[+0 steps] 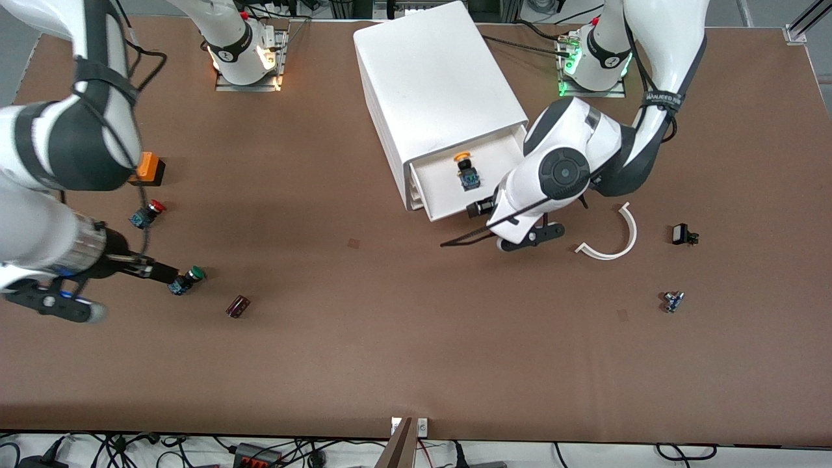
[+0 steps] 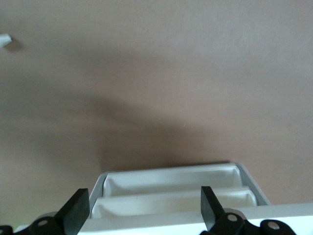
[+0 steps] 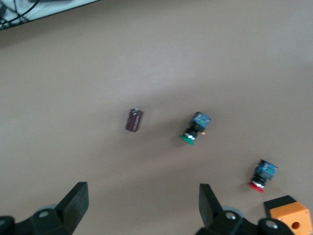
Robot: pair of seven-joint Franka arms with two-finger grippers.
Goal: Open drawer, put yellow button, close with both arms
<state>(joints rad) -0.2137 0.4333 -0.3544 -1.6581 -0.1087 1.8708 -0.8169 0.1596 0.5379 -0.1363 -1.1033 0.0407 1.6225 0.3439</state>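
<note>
Nearest the camera on the table (image 1: 403, 364) we see a small blue part (image 1: 673, 301) toward the left arm's end and a dark chip (image 1: 238, 306) toward the right arm's end. The yellow button (image 1: 467, 171) already lies in the open drawer (image 1: 442, 203), topmost in the white cabinet (image 1: 435, 91). Our left gripper (image 2: 142, 215) hangs open just over the drawer's front lip, holding nothing. Our right gripper (image 3: 142, 215) hovers open and empty over the green button (image 1: 187, 280), well apart from the cabinet.

We judge closing remains. A one-sided push could skew the drawer or slide the cabinet, and a jolt could roll the button.

We count three buttons: yellow, green, red (image 1: 147, 214); one orange block (image 1: 147, 168); one white arc (image 1: 611, 235); one black part (image 1: 682, 234).
</note>
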